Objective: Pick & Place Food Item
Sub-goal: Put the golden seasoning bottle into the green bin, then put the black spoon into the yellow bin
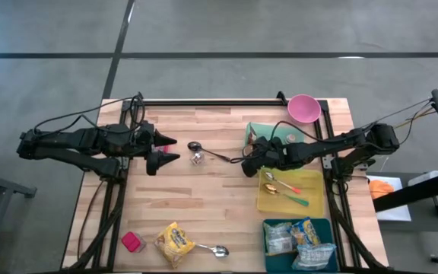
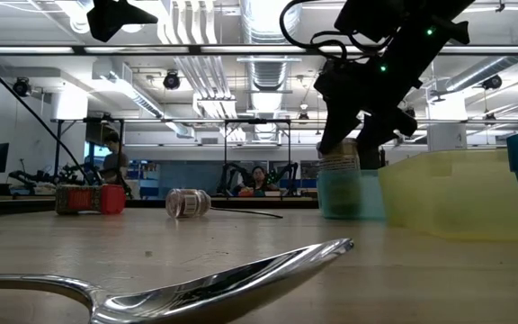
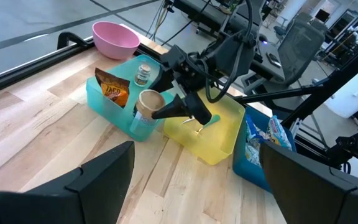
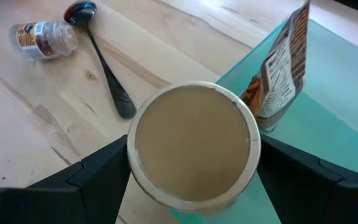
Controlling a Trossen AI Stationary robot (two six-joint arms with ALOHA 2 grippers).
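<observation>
Right gripper (image 4: 194, 180), jaws clamped around a tan-lidded cup (image 4: 193, 146), holds it over the teal bin's (image 3: 107, 102) rim near the table's (image 1: 204, 190) far right edge. Risk: cup catches the rim or the chip bag (image 3: 112, 92) and tips. Left gripper (image 1: 166, 150) waits, jaws apart, near the left edge.

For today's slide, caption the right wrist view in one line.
Right gripper closed around a tan-lidded cup at the teal bin's edge.
</observation>
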